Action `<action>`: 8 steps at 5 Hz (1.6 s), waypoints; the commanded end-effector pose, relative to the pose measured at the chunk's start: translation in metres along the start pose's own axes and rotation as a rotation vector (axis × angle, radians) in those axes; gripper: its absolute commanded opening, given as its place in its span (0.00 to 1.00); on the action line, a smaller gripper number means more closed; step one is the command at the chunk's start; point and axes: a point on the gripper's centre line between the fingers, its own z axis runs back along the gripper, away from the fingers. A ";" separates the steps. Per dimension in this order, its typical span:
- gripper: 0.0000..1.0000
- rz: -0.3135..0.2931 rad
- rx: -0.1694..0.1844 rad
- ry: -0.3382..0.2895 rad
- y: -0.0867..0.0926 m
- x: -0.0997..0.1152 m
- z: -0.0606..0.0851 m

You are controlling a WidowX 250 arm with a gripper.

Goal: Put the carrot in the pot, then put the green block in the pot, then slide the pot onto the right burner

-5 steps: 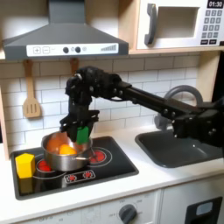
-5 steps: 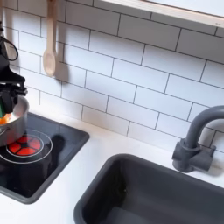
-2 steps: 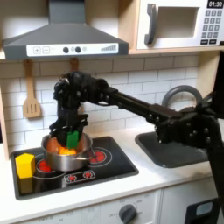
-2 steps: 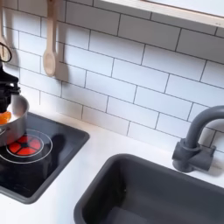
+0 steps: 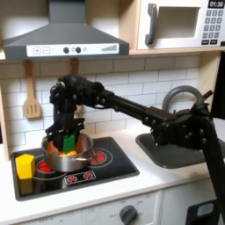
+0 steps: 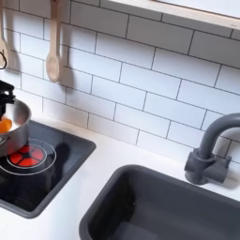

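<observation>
Moved: your arm has swung toward the first exterior view's left since a second ago, carrying the green block from the pot's right rim to over its middle and lower down.
Gripper: the gripper reaches down into the pot, jaws clamped on the green block as far as you can judge at this size.
Carrot: an orange shape, likely the carrot, already lies inside the pot; in the second exterior view it shows as an orange spot.
Pot: it sits on the burner at the first exterior view's left; the right burner lies bare just beside it.
Risk one: if you let go while the block is off-centre, it may strike the rim or the carrot and bounce onto the cooktop.
Risk two: come down too far and the jaws may nudge the light pot.
Risk three: the yellow block stands near the pot, so a knocked pot could shove it.
Writing: the microwave display reads 01:30; no other text is legible.
</observation>
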 end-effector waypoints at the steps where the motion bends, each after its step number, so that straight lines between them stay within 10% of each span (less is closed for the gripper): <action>1: 0.00 0.004 0.006 0.009 0.009 0.003 -0.003; 4: 0.00 0.013 0.013 0.006 0.016 0.004 0.000; 5: 1.00 -0.002 0.004 0.014 0.012 0.004 0.000; 8: 1.00 -0.022 -0.014 0.003 0.005 0.003 0.006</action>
